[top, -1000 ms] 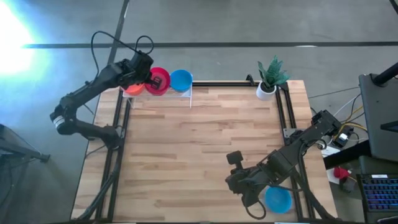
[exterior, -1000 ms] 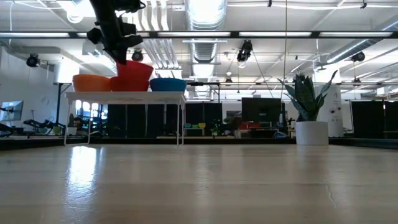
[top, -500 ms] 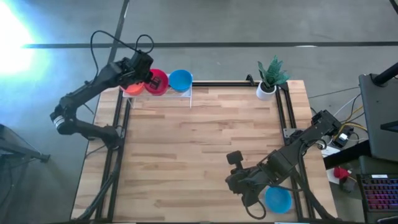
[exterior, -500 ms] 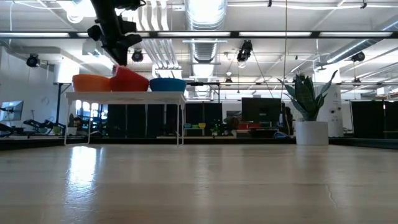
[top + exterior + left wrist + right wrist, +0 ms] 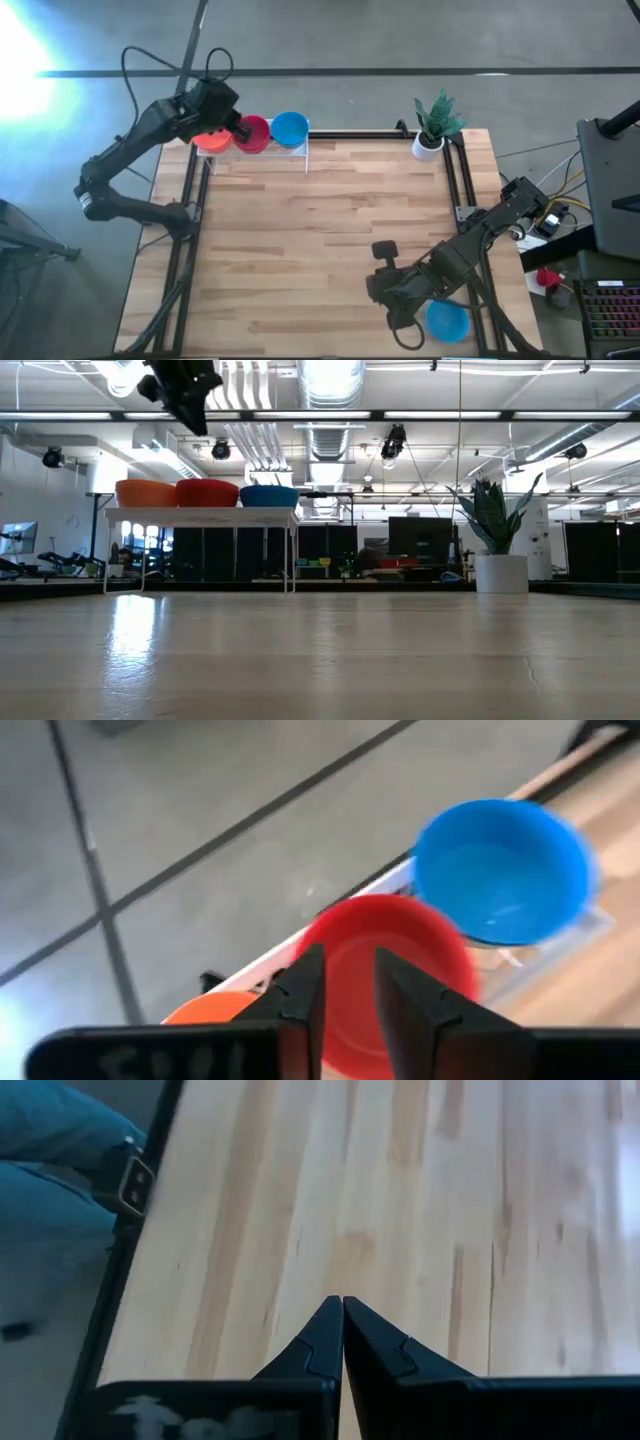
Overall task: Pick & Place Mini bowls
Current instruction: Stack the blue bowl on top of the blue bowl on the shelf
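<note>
Three mini bowls sit side by side, upright on a white rack (image 5: pixel 200 515) at the table's far left corner: orange (image 5: pixel 147 492), red (image 5: pixel 208 491), blue (image 5: pixel 269 495). My left gripper (image 5: pixel 348 982) hovers above the red bowl (image 5: pixel 385 955), clear of it, with its fingers a little apart. A second blue bowl (image 5: pixel 447 320) lies at the table's near right corner, beside my right arm. My right gripper (image 5: pixel 342 1305) is shut over bare wood there and holds nothing.
A white pot with a green plant (image 5: pixel 432 125) stands at the far right corner. Black frame rails (image 5: pixel 455 180) run along the table's sides. The wooden top (image 5: pixel 320 230) between the rack and the right arm carries nothing.
My left gripper lowered the red bowl, first tilted, onto the rack between the orange and blue bowls, let go of it and rose upward and slightly left. The red bowl now sits level. My right arm hardly moved.
</note>
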Controlling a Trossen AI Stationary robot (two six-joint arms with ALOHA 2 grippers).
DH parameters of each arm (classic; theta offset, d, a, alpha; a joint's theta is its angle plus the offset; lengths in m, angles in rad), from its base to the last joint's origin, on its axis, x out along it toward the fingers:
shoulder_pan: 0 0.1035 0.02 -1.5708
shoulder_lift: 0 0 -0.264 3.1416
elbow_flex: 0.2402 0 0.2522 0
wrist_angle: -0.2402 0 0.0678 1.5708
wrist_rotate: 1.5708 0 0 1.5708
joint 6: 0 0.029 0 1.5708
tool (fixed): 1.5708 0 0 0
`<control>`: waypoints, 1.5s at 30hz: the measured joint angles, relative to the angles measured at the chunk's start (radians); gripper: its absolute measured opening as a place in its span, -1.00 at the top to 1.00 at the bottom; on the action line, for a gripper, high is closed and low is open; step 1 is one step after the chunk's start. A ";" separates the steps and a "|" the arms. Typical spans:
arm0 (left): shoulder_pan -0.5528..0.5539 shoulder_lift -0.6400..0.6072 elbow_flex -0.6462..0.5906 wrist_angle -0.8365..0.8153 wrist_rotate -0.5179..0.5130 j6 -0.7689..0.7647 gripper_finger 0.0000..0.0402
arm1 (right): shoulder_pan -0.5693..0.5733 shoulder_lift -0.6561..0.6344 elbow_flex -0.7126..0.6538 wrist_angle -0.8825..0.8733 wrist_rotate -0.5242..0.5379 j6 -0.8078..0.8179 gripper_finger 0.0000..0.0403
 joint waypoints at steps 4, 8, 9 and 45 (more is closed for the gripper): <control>-0.112 -0.059 -0.026 0.004 -0.015 -0.001 0.79 | 0.006 0.000 -0.002 -0.049 0.000 0.136 0.96; -0.247 -0.105 -0.047 0.007 -0.056 -0.040 0.97 | 0.013 0.000 -0.005 -0.093 -0.003 0.292 0.96; -0.283 -0.117 -0.052 0.008 -0.067 -0.044 0.98 | 0.014 0.000 -0.006 -0.109 -0.010 0.341 0.96; -0.862 -0.173 -0.171 0.113 -0.083 0.064 1.00 | 0.115 0.000 -0.325 -0.113 -0.533 1.339 0.70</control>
